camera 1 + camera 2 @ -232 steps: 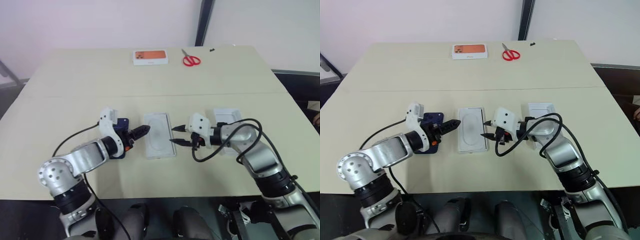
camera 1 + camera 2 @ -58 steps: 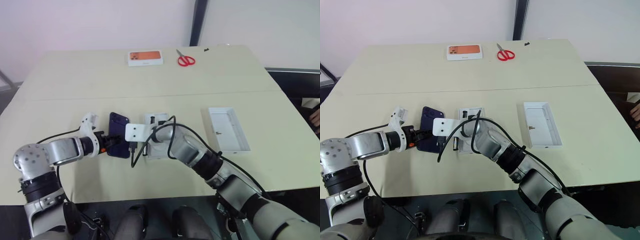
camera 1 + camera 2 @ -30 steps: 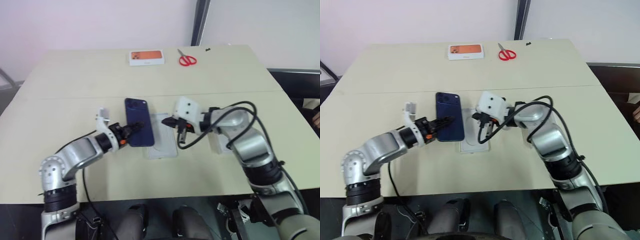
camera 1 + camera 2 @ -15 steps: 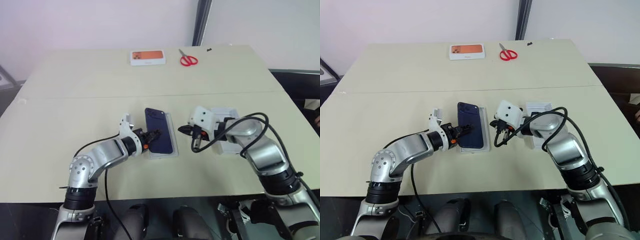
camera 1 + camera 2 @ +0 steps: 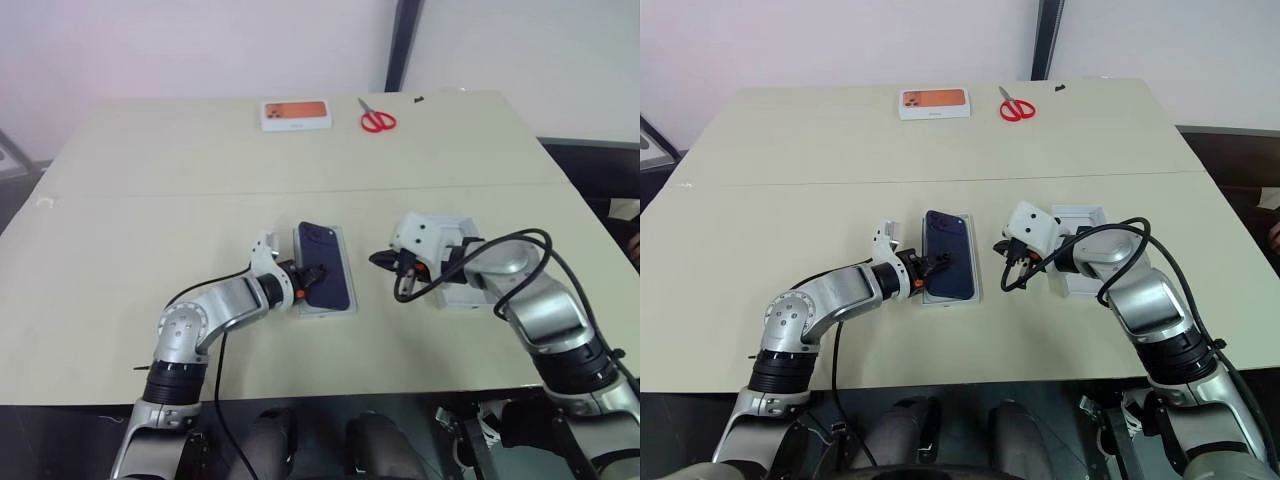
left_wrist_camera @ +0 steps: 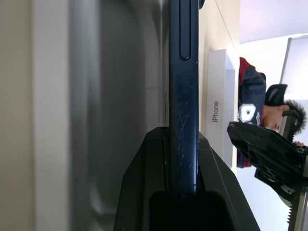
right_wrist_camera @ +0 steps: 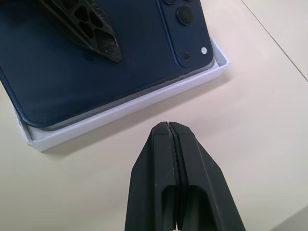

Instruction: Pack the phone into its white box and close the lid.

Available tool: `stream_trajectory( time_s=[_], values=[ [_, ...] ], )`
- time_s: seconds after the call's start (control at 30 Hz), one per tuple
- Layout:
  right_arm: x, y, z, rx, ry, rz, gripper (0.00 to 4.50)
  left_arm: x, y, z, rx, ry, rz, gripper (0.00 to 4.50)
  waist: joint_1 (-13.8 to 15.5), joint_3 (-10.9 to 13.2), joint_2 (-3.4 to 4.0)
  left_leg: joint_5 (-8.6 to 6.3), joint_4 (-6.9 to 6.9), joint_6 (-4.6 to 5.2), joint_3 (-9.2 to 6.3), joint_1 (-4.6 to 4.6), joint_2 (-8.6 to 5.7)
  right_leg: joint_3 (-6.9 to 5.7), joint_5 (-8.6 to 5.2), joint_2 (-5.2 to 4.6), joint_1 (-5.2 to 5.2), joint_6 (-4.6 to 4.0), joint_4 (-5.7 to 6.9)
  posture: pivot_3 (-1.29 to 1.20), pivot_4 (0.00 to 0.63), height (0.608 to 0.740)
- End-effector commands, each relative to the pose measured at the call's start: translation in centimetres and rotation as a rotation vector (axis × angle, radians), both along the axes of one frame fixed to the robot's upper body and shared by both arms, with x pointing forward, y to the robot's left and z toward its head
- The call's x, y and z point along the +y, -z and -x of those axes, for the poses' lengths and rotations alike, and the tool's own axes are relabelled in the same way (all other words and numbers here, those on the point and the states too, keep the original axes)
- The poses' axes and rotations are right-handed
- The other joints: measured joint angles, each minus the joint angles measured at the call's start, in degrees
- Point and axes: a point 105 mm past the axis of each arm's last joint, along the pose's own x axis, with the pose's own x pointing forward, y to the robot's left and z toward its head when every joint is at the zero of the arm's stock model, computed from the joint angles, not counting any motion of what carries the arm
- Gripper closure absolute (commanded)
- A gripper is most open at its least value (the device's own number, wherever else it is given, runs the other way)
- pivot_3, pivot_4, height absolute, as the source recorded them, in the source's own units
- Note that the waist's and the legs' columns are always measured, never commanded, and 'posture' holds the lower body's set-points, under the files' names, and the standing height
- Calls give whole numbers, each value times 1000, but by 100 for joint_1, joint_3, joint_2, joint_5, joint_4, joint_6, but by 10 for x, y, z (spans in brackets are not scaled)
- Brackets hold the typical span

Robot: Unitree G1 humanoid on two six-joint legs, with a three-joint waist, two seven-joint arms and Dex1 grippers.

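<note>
**Phone over the tray, lid not yet on**

Taking the white box [image 5: 342, 272] at the table's middle as the landmark: on its left side, the left gripper [image 5: 315, 273] has its two black fingers clamped on the edge of the dark navy phone [image 5: 326, 277]. The phone lies over the box with its camera cluster at the far end; the left wrist view shows it tilted with a gap beneath, so it looks not quite seated.

Just right of the box, the right gripper [image 5: 378, 258] hovers with its fingers pressed together, holding nothing. Further right of the box, partly behind that arm, lies the lid [image 5: 462, 232], open side up.

Far beyond the box sit a small orange-pictured box [image 5: 296, 114] and red scissors [image 5: 379, 121].

By my reading, placing the phone is nearly done; releasing it, fetching the lid and closing remain.
</note>
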Motion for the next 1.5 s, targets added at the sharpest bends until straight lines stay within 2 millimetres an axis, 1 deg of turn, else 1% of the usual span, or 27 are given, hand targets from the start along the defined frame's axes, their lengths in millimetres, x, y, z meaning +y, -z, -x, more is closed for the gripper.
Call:
stream_trajectory(
  time_s=[0.03, 0.13, 0.17, 0.23, 0.33, 0.47, 0.53, 0.77, 0.83, 0.9, 1.03, 1.1, 1.17, 1.23, 1.3, 1.33, 1.37, 1.4, 1.43, 1.5],
  values=[
    [0, -12, 2, -46, -12, -12, 4500, -4, -12, 0, -51, 24, 21, 3204, 1, 0, 0, 0, 0, 0, 0, 0, 0, 0, 0, 0, 0, 0, 0, 0, 150, 740],
    [0, -12, 2, -44, -14, -11, 4500, -2, -13, 1, -57, 30, 17, 1761, 3, 0, 0, 0, 1, 0, -1, 0, 0, 0, 0, 0, 1, 0, 0, 0, 150, 740],
    [0, -12, 2, -44, -14, -11, 4500, -1, -14, 3, -63, 37, 16, 1177, 3, 0, 0, 0, 1, 0, -1, 0, 0, 0, 0, 0, 0, 0, 0, 0, 150, 740],
    [0, -12, 2, -45, -16, -11, 4500, 3, -18, 7, -79, 49, 10, 200, -2, 0, 0, 0, 1, 0, -1, 1, 0, 0, 0, 0, 1, 0, 0, 0, 150, 740],
    [0, -13, 2, -46, -17, -11, 4500, 10, -25, 13, -115, 74, -12, 200, -30, 0, 0, 0, -2, 0, -1, 1, 1, 1, 0, 1, -2, 0, 1, 0, 150, 740],
    [-1, -12, 2, -43, -17, -10, 4500, 26, -41, 26, -186, 123, -55, 200, -18, 0, 0, 0, -4, 0, -1, 1, 4, 2, 0, 3, -4, -1, 3, 0, 150, 740],
    [-1, -12, 1, -43, -18, -10, 4500, 32, -44, 28, -208, 142, -105, 200, -6, 0, 0, 0, -1, 0, -1, 1, 4, 2, 0, 2, -2, -1, 2, 0, 150, 740],
    [3, -12, -1, -46, -25, -16, 4500, 46, -60, 25, -314, 157, -216, 200, 16, 1, 0, 0, -1, 0, -1, 1, 3, 1, 0, 1, 0, -1, -1, 0, 150, 740],
    [3, -12, -2, -46, -24, -17, 4500, 50, -64, 23, -325, 148, -204, 200, 8, 0, 1, 0, -1, 0, -1, 1, 3, 1, 0, 1, 1, -1, -1, 0, 150, 740],
    [4, -11, -2, -46, -25, -18, 4500, 51, -62, 21, -316, 147, -199, 200, -3, 0, 1, 0, -1, 0, 0, 1, 3, 1, -1, 1, 1, -1, -2, 0, 150, 740],
    [4, -11, -1, -49, -22, -19, 4500, 46, -50, 24, -291, 182, -227, 200, -8, 0, 1, 0, -2, 0, -1, 1, 3, 1, 0, 1, 0, -1, -1, 0, 150, 740],
    [4, -11, -1, -51, -20, -19, 4500, 51, -49, 22, -296, 157, -234, 200, -10, 0, 1, 0, -1, 0, -1, 1, 3, 1, 0, 1, 0, -1, -1, 0, 150, 740],
    [3, -11, -1, -52, -14, -16, 4500, 61, -52, 16, -331, 110, -256, 200, -12, 1, 1, 0, -2, 0, 0, 1, 3, 1, 0, 1, -1, -1, -1, 0, 150, 740],
    [2, -10, -1, -53, -8, -10, 4500, 76, -54, 12, -368, 69, -324, 200, -14, 1, 1, 0, -3, 0, -1, 1, 4, 1, 0, 2, -2, -1, -1, 0, 150, 740],
    [0, -10, -1, -57, -1, -3, 4500, 96, -48, 8, -407, 44, -482, 200, -19, 1, 2, 0, -4, 0, -1, 1, 3, 1, -1, 2, -2, -1, -1, 0, 150, 740],
    [0, -9, -2, -57, 4, 1, 4500, 107, -44, 8, -429, 40, -575, 693, -33, 2, 3, 0, -7, 0, 0, 1, 3, 2, -1, 2, -2, -2, -1, 0, 150, 740],
    [0, -8, -2, -55, 6, 4, 4500, 117, -42, 7, -462, 37, -671, 1071, -33, 4, 7, 0, -11, 0, 2, 1, 3, 2, -1, 3, -4, -2, -1, 0, 150, 740],
    [0, -7, -3, -54, 7, 7, 4500, 124, -42, 7, -509, 33, -750, 1554, -31, 5, 9, 0, -13, 0, 2, 1, 3, 3, -1, 4, -6, -2, -1, 0, 150, 740],
    [0, -6, -4, -53, 10, 12, 4500, 128, -40, 8, -537, 56, -814, 1975, -26, 5, 9, 0, -14, 0, 3, 1, 4, 4, -2, 4, -7, -3, -2, 0, 150, 740],
    [-1, -5, -7, -49, 20, 15, 4500, 132, -35, 10, -597, 121, -915, 2972, -5, 6, 10, 0, -15, 0, 5, 1, 3, 4, -2, 3, -6, -3, -5, 0, 150, 740]
  ],
)
